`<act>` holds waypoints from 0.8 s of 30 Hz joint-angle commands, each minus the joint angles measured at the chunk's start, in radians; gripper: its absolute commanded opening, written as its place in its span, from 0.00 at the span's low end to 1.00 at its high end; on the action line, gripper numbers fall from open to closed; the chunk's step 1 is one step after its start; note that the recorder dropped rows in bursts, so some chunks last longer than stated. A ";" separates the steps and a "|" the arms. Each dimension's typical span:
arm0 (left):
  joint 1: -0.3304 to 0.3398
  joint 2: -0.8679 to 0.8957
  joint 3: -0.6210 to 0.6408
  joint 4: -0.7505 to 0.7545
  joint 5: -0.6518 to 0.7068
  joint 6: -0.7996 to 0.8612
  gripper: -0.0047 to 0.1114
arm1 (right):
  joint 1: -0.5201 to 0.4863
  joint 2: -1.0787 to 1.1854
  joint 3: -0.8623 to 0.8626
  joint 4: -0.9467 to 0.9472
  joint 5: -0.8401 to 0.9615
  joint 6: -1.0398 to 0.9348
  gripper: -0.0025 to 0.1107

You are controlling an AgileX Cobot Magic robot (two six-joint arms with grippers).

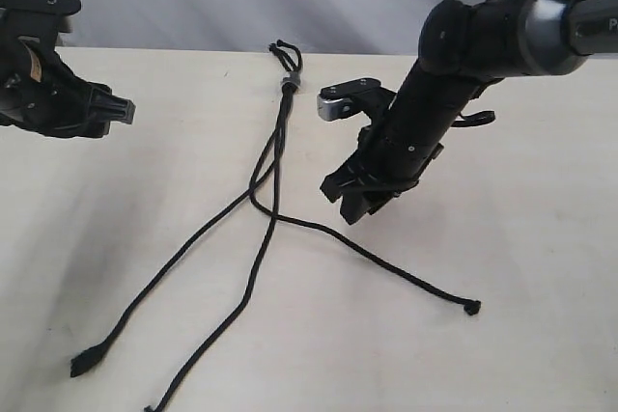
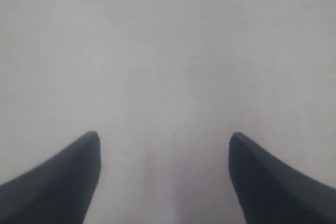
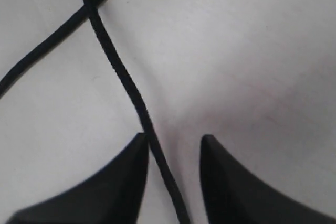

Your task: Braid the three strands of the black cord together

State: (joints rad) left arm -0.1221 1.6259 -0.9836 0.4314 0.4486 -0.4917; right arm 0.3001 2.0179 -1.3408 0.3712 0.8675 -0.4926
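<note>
The black cord lies on the pale table, its grey band (image 1: 288,80) and short loops (image 1: 286,49) at the far end. Three strands fan toward the front: one ends at the left (image 1: 84,364), one runs to the front edge (image 1: 246,287), and one trails right to a knot (image 1: 471,307). My right gripper (image 1: 352,211) (image 3: 172,140) is open and low over the right strand (image 3: 118,69), which lies on the table below its fingers. Another strand (image 3: 47,40) crosses it further up. My left gripper (image 1: 118,111) (image 2: 164,136) is open and empty at the far left.
The right arm's bulky forearm (image 1: 435,94) leans over the table right of the cord. The table's back edge (image 1: 193,49) runs just behind the loops. The left wrist view holds only bare tabletop (image 2: 168,51).
</note>
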 commanded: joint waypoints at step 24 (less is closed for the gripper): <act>-0.589 0.236 -0.020 -0.311 0.066 0.390 0.61 | -0.238 -0.189 -0.019 -0.025 0.055 0.017 0.60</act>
State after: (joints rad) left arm -0.6996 1.8171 -1.0071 0.1045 0.5222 -0.0978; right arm 0.0700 1.8383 -1.3567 0.3174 0.9116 -0.4635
